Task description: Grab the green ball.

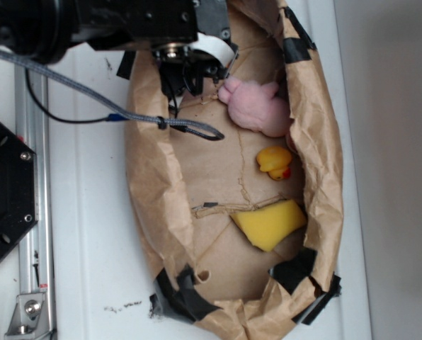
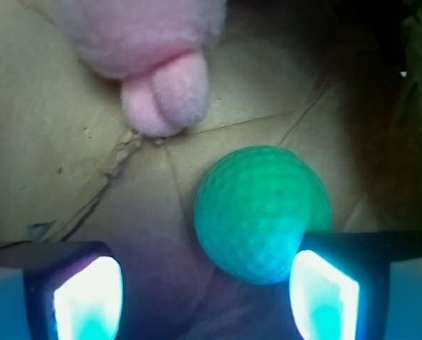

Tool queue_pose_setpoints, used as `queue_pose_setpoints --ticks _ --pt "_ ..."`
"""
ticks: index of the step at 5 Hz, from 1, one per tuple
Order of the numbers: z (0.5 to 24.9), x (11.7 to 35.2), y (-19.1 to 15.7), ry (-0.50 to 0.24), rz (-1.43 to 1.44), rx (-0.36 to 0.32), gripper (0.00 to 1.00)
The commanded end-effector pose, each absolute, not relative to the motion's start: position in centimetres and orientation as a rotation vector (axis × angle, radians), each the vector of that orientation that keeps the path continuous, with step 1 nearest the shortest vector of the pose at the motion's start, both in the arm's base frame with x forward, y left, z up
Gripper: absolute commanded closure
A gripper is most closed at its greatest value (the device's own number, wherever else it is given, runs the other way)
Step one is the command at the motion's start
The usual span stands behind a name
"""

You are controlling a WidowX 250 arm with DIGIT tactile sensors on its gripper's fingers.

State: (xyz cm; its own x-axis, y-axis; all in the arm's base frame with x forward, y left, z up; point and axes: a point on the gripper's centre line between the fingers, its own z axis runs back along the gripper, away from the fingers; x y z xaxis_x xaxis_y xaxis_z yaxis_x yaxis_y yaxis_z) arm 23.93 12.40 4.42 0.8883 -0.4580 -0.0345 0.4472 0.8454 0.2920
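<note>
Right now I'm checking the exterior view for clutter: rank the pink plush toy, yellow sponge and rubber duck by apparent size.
1. Pink plush toy and yellow sponge: look alike, unranked.
2. Rubber duck: clearly smallest.

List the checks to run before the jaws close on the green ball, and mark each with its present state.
1. Gripper open, with space between its fingers: ok.
2. Green ball between the fingers: not ok; in the wrist view it sits off centre, up against the right finger, with a wide gap on the left.
3. Pink plush toy out of the closing path: ok; it lies beyond the ball.
4. Ball resting on the brown paper: ok.
5. Gripper low enough to grip: cannot tell.
6. Yellow duck and yellow sponge clear of the arm: ok; both lie further along the paper nest.
</note>
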Motion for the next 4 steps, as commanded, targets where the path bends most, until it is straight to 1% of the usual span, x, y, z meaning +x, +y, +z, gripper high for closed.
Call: queue_pose_setpoints --ticks 1,2,4 --pt "4.72 25.21 12.57 -0.117 -0.442 0.385 0.85" --pt "4.65 25.28 12.3 -0.13 -0.427 0.393 1.0" --pt "4.56 25.28 11.9 -0.13 -0.424 0.393 1.0"
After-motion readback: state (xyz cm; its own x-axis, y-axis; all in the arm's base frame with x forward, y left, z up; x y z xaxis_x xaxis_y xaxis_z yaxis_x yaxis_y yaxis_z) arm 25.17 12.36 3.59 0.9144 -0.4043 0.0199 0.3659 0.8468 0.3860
